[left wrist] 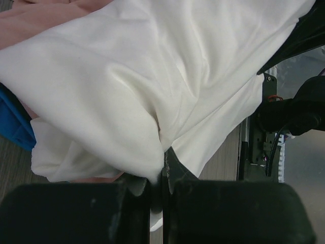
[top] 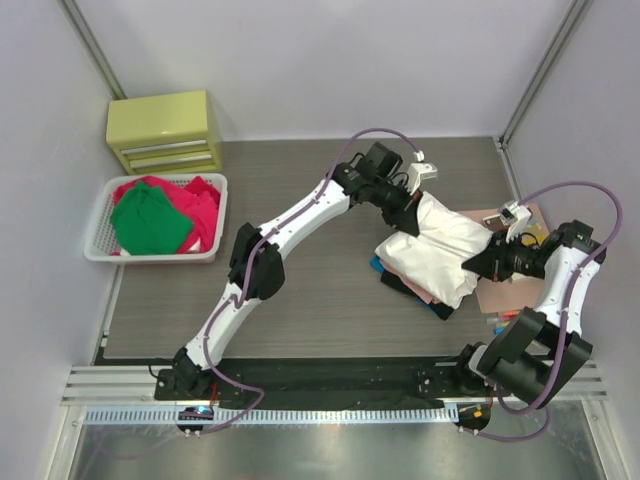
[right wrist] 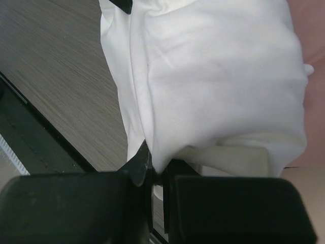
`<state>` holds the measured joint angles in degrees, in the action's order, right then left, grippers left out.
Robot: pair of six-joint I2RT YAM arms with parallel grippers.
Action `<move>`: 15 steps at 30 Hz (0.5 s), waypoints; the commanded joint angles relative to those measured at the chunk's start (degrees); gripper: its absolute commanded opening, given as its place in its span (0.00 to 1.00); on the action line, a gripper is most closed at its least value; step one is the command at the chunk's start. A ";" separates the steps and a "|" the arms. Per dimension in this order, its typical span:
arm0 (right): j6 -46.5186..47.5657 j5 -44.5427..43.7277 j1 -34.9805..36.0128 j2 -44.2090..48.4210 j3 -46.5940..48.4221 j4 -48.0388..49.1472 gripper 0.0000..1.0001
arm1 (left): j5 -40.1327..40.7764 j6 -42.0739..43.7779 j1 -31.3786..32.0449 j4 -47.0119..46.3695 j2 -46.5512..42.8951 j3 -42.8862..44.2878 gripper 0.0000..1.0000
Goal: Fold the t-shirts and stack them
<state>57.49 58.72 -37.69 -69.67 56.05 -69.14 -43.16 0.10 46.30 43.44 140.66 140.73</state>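
A plain white t-shirt [top: 440, 245] hangs bunched between my two grippers over a small pile of folded t-shirts, of which a blue edge [top: 378, 265] and a black edge [top: 412, 290] show. My left gripper [top: 408, 215] is shut on the far left part of the white cloth, and the left wrist view shows a pinched fold [left wrist: 152, 173] between the jaws of that gripper [left wrist: 163, 168]. At the near right edge my right gripper [top: 478, 262] is shut on the same shirt [right wrist: 213, 81], as the right wrist view of it [right wrist: 155, 173] shows. Salmon-pink cloth [left wrist: 40, 15] lies under the shirt.
A white slotted basket [top: 100, 235] at the left holds a green t-shirt [top: 150, 222] and red and magenta ones [top: 205, 205]. A yellow-green drawer unit [top: 160, 130] stands behind it. A flat salmon-brown sheet [top: 505, 295] lies under the right arm. Bare wood-grain table [top: 300, 300] lies between the basket and the pile.
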 commanded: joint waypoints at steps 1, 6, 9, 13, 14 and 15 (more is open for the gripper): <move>7.35 -1.33 -5.02 -1.26 1.78 -3.19 0.01 | 8.61 2.98 -3.85 2.18 1.99 0.26 0.00; 7.98 -1.41 -5.64 -1.96 0.90 -2.31 0.01 | 9.41 3.59 -3.85 0.77 2.33 -1.86 0.00; 8.86 -1.68 -5.64 -2.49 0.38 -2.05 0.01 | 10.19 3.68 -3.94 0.86 2.78 -1.86 0.05; 9.39 -1.86 -5.64 -2.49 -0.42 -1.61 0.09 | 10.90 4.03 -3.94 0.59 3.13 -2.47 0.42; 9.30 -1.77 -5.64 -2.32 -0.77 -1.35 0.09 | 11.07 4.03 -3.94 0.51 3.22 -2.47 0.42; 9.30 -1.68 -5.64 -1.88 -1.20 -0.73 0.09 | 11.16 4.03 -3.94 0.50 3.39 -2.56 0.42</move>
<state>64.42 57.69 -42.30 -72.66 55.48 -71.55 -38.09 2.07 45.76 41.91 142.47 139.11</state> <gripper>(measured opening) 0.103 0.418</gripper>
